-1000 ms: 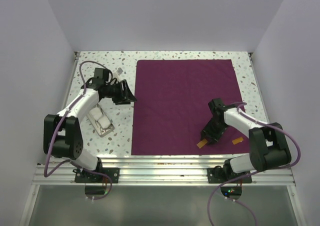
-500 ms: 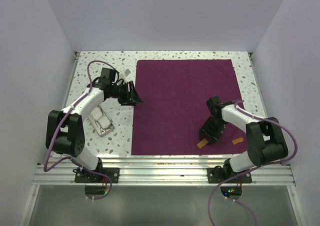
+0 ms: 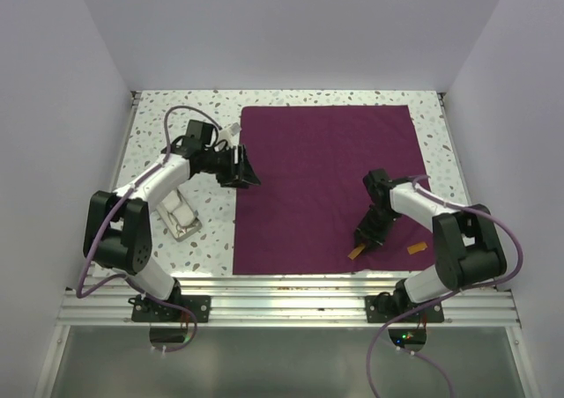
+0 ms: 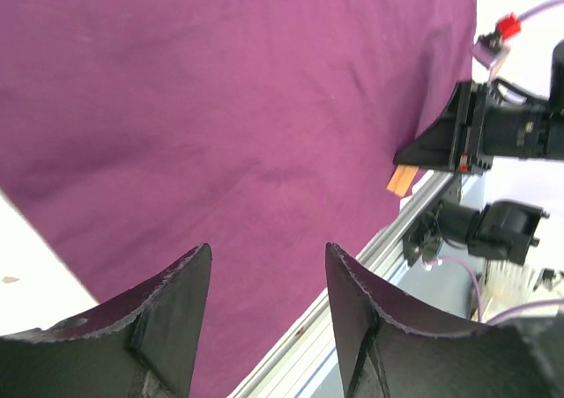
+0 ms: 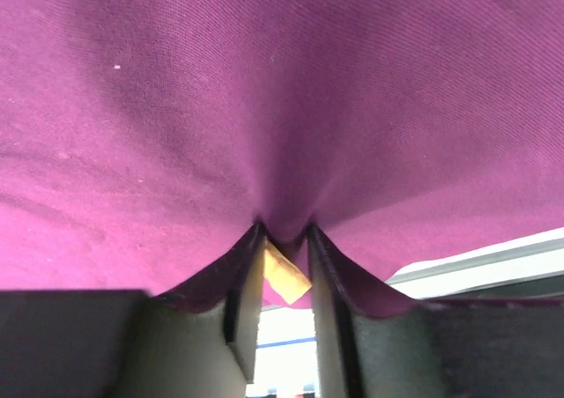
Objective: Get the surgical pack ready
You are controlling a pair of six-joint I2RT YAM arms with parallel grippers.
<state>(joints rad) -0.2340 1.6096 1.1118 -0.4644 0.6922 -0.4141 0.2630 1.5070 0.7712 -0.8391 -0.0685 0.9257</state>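
Pinching purple cloth [image 5: 282,81] fold at near edge, right pincer [image 5: 282,237]

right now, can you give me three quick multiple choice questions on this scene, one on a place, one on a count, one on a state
1. Where is the steel tray?
A) on the table, left of the purple cloth
B) in the middle of the cloth
C) on the aluminium rail

2. How many orange tabs show in the top view?
A) none
B) two
C) five

3. How is the left tool?
A) shut on scissors
B) shut on the tray
C) open, holding nothing

Answers:
1 A, the tray lies on speckled table under the left arm.
2 B, a second tab lies by the cloth's near edge.
3 C, the left wrist view shows its fingers apart with only cloth beyond.
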